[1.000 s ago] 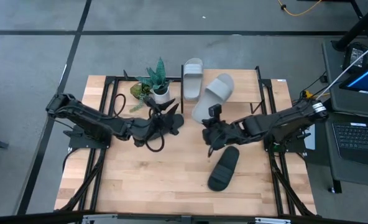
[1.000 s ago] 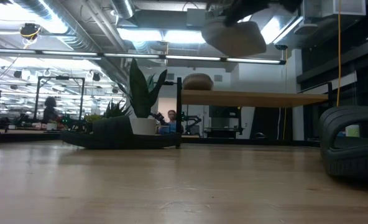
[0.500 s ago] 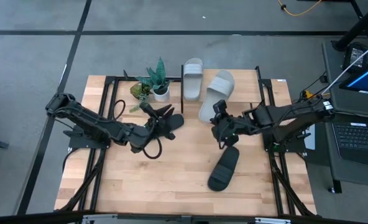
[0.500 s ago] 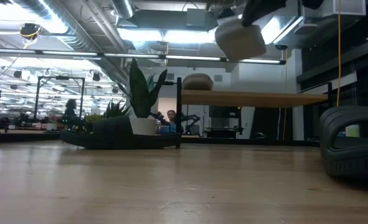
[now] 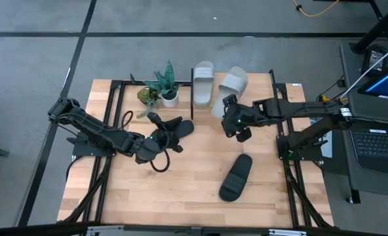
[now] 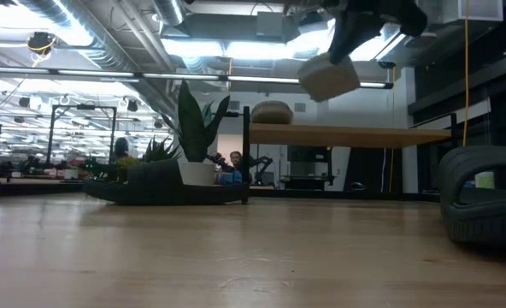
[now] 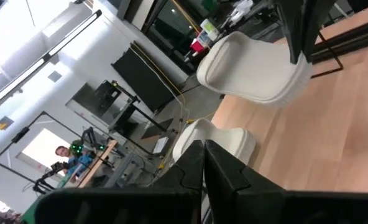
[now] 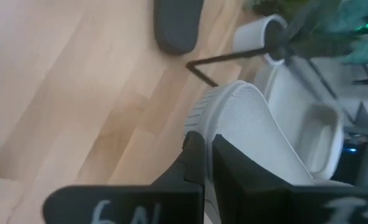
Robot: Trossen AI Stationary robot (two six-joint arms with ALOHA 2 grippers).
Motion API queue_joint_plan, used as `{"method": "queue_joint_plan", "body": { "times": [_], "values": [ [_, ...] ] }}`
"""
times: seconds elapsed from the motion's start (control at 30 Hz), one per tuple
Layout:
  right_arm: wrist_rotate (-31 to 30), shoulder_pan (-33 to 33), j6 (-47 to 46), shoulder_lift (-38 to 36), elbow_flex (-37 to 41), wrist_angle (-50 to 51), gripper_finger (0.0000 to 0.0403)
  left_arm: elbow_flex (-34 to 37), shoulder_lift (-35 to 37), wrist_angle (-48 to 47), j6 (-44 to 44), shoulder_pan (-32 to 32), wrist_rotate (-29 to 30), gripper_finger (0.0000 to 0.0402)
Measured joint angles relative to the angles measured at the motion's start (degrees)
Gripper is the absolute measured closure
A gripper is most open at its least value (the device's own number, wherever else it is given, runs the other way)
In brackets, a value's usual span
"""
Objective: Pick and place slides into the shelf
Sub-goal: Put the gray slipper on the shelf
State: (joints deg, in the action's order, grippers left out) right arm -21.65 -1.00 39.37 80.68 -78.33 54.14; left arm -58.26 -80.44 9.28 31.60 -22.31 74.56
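So, roughly a quarter done: one pale slide [image 5: 202,83] already parked on the shelf [image 5: 263,81]. Second pale slide [image 5: 231,84] up in the air over the shelf, pinched at its edge by the right gripper [image 5: 231,120] (fingers clamped on it). Two black slides [image 5: 236,177] [image 5: 179,128] left on the table. Left gripper [image 5: 156,136] beside one, fingers together, holding nothing.
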Motion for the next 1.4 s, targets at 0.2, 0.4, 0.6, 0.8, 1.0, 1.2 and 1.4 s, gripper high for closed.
{"method": "queue_joint_plan", "body": {
  "times": [0.2, 0.4, 0.6, 0.8, 1.0, 1.2, 1.4],
  "values": [
    [2.8, 4.5, 3.1, 0.1, 2.0, -0.6, 0.039, 0.0, 0.0, -1.3, -1.4, 0.0, 2.6, 0.0399],
    [7.0, 8.5, 8.8, 0.1, 4.8, -4.5, 0.0391, 0.0, 0.0, -1.3, -1.5, 0.0, 4.2, 0.04],
    [9.6, 12.5, 10.5, 0.0, 5.6, -6.0, 0.0391, 0.0, 0.0, -1.3, -1.7, 0.0, 4.2, 0.0401],
    [13.1, 14.3, 13.6, -0.1, 5.6, -7.8, 0.0391, 0.0, 0.0, -1.3, -1.6, 0.0, 4.2, 0.04],
    [13.3, 15.5, 18.1, -0.1, 5.6, -9.5, 0.0391, 0.0, 0.0, -1.3, -1.7, 0.0, 4.2, 0.04],
    [15.2, 17.2, 18.2, -0.1, 5.6, -8.9, 0.0391, 0.0, 0.0, -1.3, -1.6, 0.0, 4.2, 0.04],
    [19.0, 19.5, 20.4, -0.1, 5.6, -8.9, 0.0391, 0.0, 0.0, -1.3, -1.6, 0.0, 4.2, 0.04]
  ]
}}
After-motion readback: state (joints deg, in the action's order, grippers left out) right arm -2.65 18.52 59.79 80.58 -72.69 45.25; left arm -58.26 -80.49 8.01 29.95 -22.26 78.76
